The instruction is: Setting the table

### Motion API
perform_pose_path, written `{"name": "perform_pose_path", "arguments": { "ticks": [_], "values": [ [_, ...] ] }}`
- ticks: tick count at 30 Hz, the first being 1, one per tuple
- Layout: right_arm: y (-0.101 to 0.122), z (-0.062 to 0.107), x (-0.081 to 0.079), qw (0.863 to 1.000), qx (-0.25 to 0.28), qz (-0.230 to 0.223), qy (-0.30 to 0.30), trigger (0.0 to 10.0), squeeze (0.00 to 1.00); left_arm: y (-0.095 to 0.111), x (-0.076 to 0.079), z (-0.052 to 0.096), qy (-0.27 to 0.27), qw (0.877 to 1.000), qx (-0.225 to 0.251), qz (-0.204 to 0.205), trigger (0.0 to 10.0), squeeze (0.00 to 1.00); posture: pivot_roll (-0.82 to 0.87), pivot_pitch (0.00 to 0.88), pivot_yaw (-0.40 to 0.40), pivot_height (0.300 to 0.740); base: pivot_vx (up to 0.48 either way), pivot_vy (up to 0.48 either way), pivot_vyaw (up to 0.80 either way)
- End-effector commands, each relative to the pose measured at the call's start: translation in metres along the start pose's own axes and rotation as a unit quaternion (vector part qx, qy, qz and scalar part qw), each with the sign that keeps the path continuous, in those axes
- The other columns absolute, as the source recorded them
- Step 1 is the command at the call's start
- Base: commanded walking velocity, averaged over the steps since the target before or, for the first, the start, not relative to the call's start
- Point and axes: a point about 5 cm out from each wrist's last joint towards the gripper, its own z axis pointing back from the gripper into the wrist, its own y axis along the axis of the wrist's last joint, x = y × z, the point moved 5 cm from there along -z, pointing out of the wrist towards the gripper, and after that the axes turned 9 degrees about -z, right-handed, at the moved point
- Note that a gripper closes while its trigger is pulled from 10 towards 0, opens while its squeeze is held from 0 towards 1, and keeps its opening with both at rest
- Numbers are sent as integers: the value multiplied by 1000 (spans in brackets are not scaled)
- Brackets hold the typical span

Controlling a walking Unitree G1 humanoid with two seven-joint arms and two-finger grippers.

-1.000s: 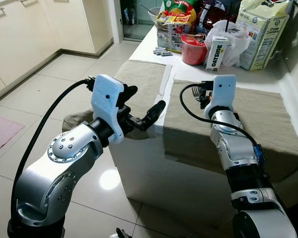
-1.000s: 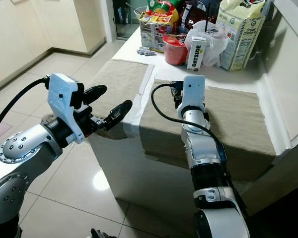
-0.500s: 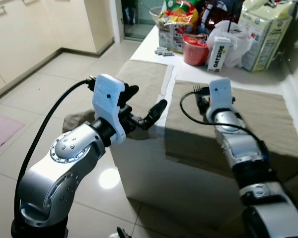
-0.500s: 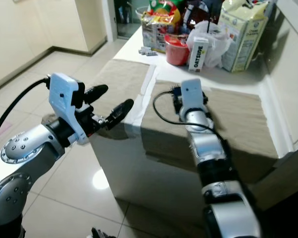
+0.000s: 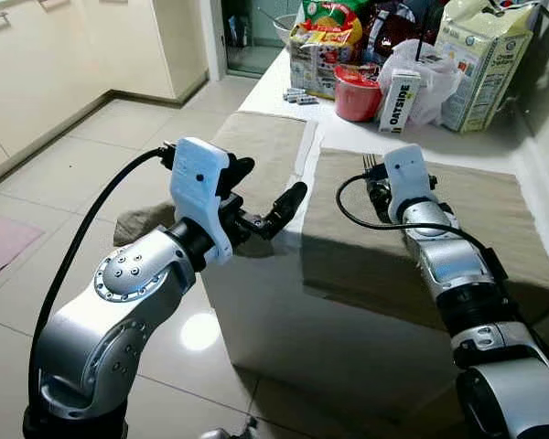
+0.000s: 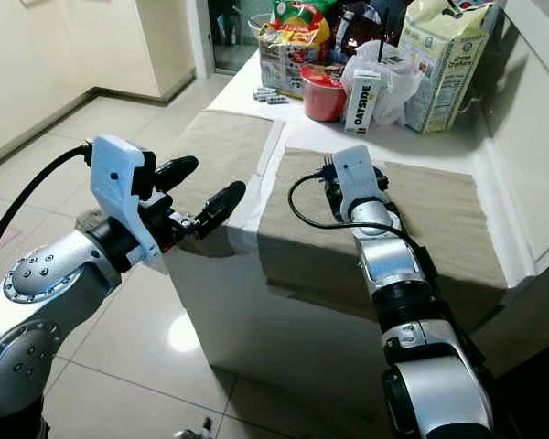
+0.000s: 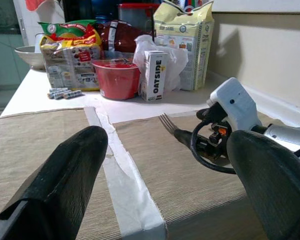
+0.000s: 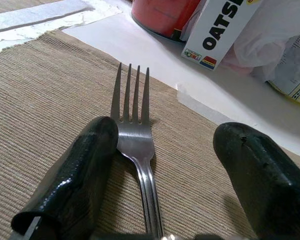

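We see the fork (image 8: 135, 145) lying between the wide-spread right claw (image 8: 162, 165) fingers, tines at twelve o'clock along the claw's axis, on the right placemat (image 5: 476, 197), far nearer than the open, idle left claw (image 5: 273, 206).

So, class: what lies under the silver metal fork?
The silver metal fork lies on a tan woven placemat, between the open fingers of the right hand. The fork's handle end is hidden beneath the hand.
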Motion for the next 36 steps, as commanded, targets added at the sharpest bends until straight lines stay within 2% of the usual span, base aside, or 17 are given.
{"name": "perform_pose_path", "arguments": {
  "ticks": [1, 4, 7, 9, 13, 27, 32, 36],
  "values": [
    [-15, -1, -9, 999, -33, -14, 19, 10000, 0, 1, -1, 0, 3, 1000, -1, -3, 10000, 0, -30, 11, 31, 740, 0, 0, 0],
    [-25, 1, -13, 998, -50, -34, 25, 10000, 0, 1, -1, 0, 3, 1000, -1, -4, 10000, 0, -30, 11, 31, 740, 0, 0, 0],
    [2, 3, -15, 996, 17, -86, 23, 10000, 0, 2, -2, 0, 5, 1000, -1, -5, 10000, 0, -24, 10, 34, 740, 0, 0, 0],
    [16, 4, -15, 994, 50, -93, 24, 10000, 0, 2, -2, 0, 4, 1000, -1, -4, 10000, 0, -24, 10, 34, 740, 0, 0, 0],
    [26, 6, -16, 991, 74, -105, 27, 10000, 0, 2, -1, -1, 3, 1000, 0, -4, 10000, 0, -30, 8, 34, 740, 0, 0, 0],
    [20, 12, -23, 991, 75, -101, 35, 10000, 0, 2, -1, -1, 3, 1000, 1, -4, 10000, 0, -29, 9, 31, 740, 0, 0, 0],
    [7, 11, -18, 996, 43, -68, 25, 10000, 0, 3, 0, -1, 4, 1000, 2, -4, 10000, 0, -27, 13, 27, 740, 0, 0, 0],
    [-4, 10, -19, 996, 16, -86, 25, 10000, 0, 3, 0, -1, 4, 1000, 2, -4, 10000, 0, -25, 14, 29, 740, 0, 0, 0]
  ]
}}
